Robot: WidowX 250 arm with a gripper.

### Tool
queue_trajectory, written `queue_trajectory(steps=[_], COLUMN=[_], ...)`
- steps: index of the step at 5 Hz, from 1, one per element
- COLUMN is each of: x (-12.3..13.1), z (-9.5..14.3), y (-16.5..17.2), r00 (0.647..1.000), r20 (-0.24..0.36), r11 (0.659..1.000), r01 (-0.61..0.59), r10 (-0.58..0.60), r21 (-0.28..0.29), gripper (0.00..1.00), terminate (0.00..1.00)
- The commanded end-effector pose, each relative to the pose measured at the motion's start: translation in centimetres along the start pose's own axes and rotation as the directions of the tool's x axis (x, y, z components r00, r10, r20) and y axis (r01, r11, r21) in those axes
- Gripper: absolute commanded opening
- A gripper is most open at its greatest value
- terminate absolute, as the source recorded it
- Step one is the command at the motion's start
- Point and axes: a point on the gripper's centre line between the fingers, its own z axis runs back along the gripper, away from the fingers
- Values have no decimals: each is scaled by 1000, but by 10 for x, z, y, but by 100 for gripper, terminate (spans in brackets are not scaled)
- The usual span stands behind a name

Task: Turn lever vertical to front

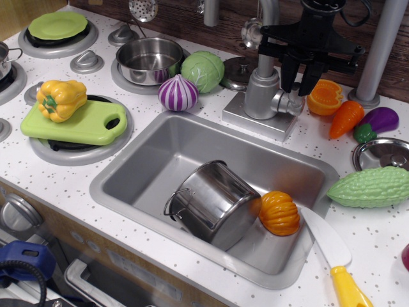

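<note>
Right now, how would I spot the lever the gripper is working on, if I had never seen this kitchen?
Find the sink, then the matte silver faucet behind it. On its right side a stubby cylinder sticks out; the lever sits at its end, between the black gripper fingers. Unlike the tall spout pipe, it is short.
</note>
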Motion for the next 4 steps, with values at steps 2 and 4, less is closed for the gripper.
queue_trajectory(steps=[2,4], x=[-10,-27], z=[-30,-38], y=[-16,-25], r00=[997,988], r20=[-78,-149], r11=[998,998], r01=[-28,-51], r10=[23,43], r21=[-57,-47], gripper=[0,0], terminate=[0,0])
